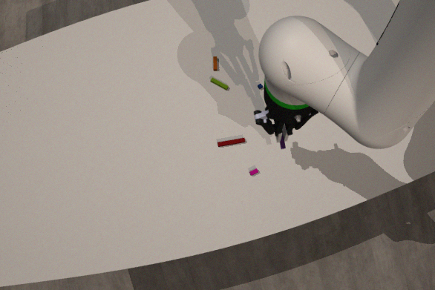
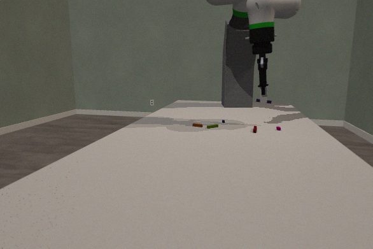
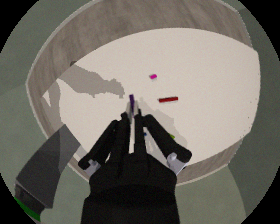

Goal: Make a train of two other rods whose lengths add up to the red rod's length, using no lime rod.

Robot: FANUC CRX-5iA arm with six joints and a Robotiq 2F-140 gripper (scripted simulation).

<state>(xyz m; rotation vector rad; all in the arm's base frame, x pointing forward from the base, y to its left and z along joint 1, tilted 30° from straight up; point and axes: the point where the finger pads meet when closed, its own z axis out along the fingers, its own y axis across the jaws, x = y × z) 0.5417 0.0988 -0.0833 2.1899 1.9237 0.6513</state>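
From where I stand at the near end, the long pale table (image 2: 159, 192) runs away toward the arm's grey pedestal (image 2: 237, 74). The first rods I meet lie well up its length. The magenta rod (image 2: 278, 128) sits off to the right, and the red rod (image 2: 254, 129) lies a little left of it, pointing roughly along my line of sight so it looks short; from above the red rod (image 1: 231, 142) shows its full length, with the magenta rod (image 1: 253, 172) apart from it.

Slightly farther and to the left, the lime rod (image 2: 212, 126) and the orange rod (image 2: 197, 125) lie close together, nearly in a row but not touching; from above the lime rod (image 1: 219, 83) is slanted and the orange rod (image 1: 215, 63) sits just beyond its end. The small blue rod (image 2: 223, 121) lies behind them, by itself.

Beyond all of these, the end effector (image 2: 263, 90) hangs above the table, pointing straight down, its fingers clenched narrowly on the purple rod (image 1: 283, 143). In the wrist view the purple rod (image 3: 132, 100) pokes out past the fingertips. It is lifted off the surface, well apart from the blue rod (image 1: 260, 86), with the red rod the nearest one below.
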